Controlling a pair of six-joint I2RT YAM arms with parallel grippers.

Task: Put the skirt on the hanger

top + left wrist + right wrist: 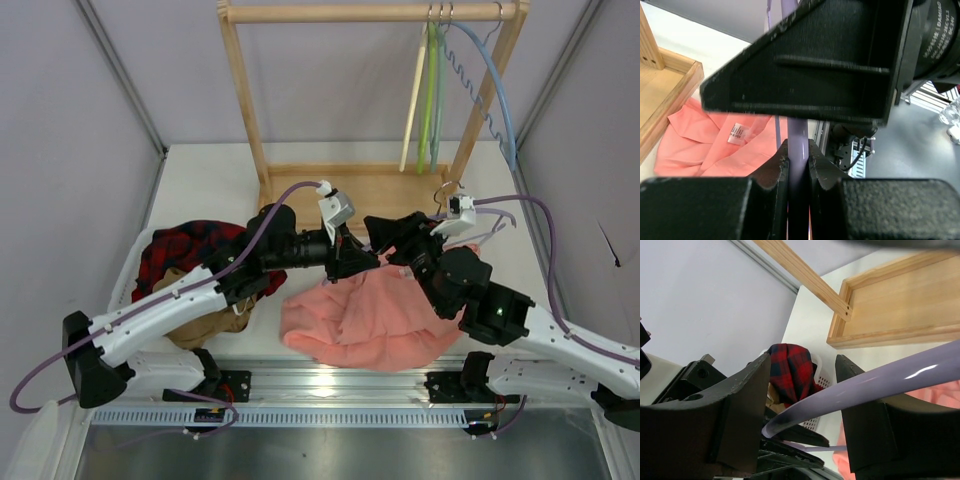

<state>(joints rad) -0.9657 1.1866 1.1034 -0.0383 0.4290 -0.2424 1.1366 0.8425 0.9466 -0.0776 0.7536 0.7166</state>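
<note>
1. Your left gripper (798, 156) is clenched on the hanger (798, 131). The lilac bar runs straight up between its fingers.
2. Your right gripper (804, 374) stands released. Its jaws are apart, and the same hanger's curved bar passes through the gap, close to one finger.
3. The skirt (365, 318) lies crumpled on the table (200, 170) beneath both wrists, its near hem reaching the table's front edge.
4. The wooden rack base (375, 185) sits just behind the grippers, with its raised rim near the skirt's far edge.
5. On your left, the plaid garment (190, 250) spills over the white basket (128, 285), beside the left arm.
6. Bare table shows left of the rack base and right of the right wrist.
</note>
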